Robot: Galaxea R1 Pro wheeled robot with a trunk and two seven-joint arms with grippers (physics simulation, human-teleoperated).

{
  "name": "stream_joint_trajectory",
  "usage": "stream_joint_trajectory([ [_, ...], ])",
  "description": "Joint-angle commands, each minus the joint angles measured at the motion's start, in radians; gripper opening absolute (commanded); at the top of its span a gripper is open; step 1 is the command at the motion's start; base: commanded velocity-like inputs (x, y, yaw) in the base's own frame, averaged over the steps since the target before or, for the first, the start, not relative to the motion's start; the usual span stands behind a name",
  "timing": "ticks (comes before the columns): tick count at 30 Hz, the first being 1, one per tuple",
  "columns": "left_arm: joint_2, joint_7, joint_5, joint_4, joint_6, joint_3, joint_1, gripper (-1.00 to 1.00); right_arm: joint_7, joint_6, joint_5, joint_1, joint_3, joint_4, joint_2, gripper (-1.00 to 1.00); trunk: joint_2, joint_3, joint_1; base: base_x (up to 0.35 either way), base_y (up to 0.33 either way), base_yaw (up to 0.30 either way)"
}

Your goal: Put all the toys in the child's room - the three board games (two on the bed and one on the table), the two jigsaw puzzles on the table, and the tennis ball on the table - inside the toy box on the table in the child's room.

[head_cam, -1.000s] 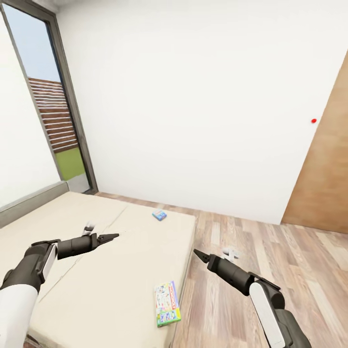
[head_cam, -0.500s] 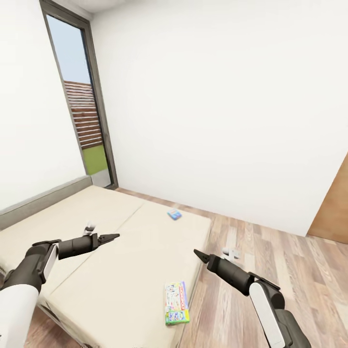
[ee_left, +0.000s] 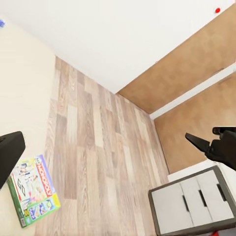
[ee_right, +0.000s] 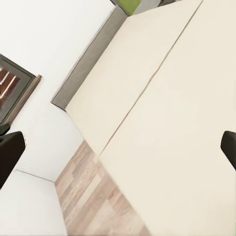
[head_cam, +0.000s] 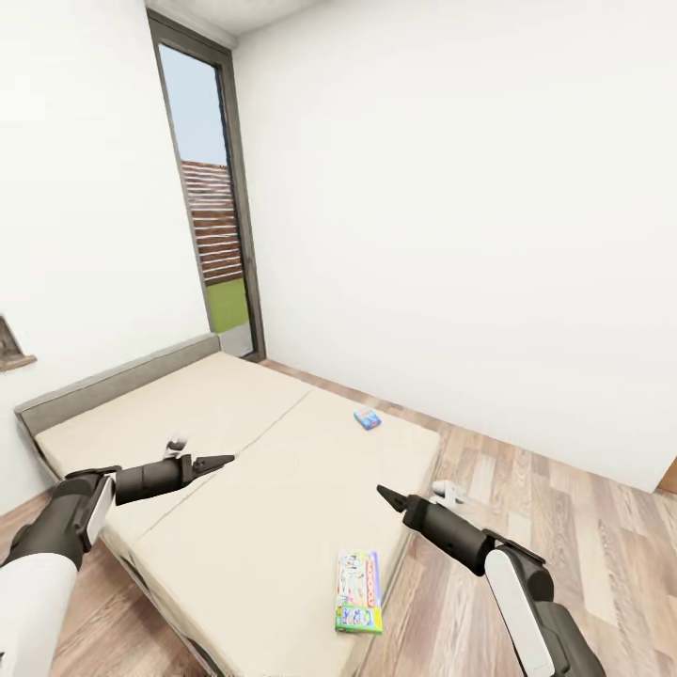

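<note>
Two board games lie on the beige bed [head_cam: 235, 442]. A white-green one [head_cam: 359, 592] rests near the bed's near right corner, also seen in the left wrist view [ee_left: 32, 189]. A small blue one [head_cam: 367, 418] sits at the far right edge. My left gripper [head_cam: 224, 461] hovers over the middle of the mattress, open and holding nothing. My right gripper [head_cam: 384, 493] hangs open and empty over the bed's right edge, between the two games. The table, toy box, jigsaw puzzles and tennis ball are out of view.
Wood floor [head_cam: 564, 508] runs along the bed's right side up to the white wall. A tall window [head_cam: 212, 216] stands at the bed's far corner. In the left wrist view a grey drawer unit [ee_left: 191, 201] stands on the floor by a brown wooden wall [ee_left: 187, 64].
The camera has swung left: the bed and both games have slid right in the picture, and the brown door has left it. Both arms hold the same pose.
</note>
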Motion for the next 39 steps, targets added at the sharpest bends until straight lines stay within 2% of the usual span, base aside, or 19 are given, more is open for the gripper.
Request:
stream_joint_trajectory([
  [1, -0.001, -0.007, -0.006, 0.000, 0.011, 0.003, -0.001, 1.00, 0.003, 0.007, -0.002, -0.001, -0.003, 0.000, 0.001, 1.00, -0.002, -0.002, 0.001, 0.000, -0.136, 0.283],
  [18, -0.004, -0.007, -0.007, 0.000, 0.010, 0.002, -0.001, 1.00, 0.003, 0.007, -0.001, -0.001, -0.003, 0.002, 0.001, 1.00, -0.002, -0.002, 0.001, 0.001, -0.091, 0.269],
  [32, -0.016, -0.007, -0.007, 0.000, 0.010, 0.003, -0.001, 1.00, 0.004, 0.007, -0.002, -0.001, -0.005, -0.001, 0.001, 1.00, -0.002, -0.002, 0.001, 0.054, -0.003, 0.018],
  [39, -0.016, -0.007, -0.006, 0.000, 0.009, 0.003, -0.001, 1.00, 0.004, 0.007, -0.002, -0.001, -0.005, -0.001, 0.001, 1.00, -0.002, -0.002, 0.001, 0.117, -0.153, 0.000],
])
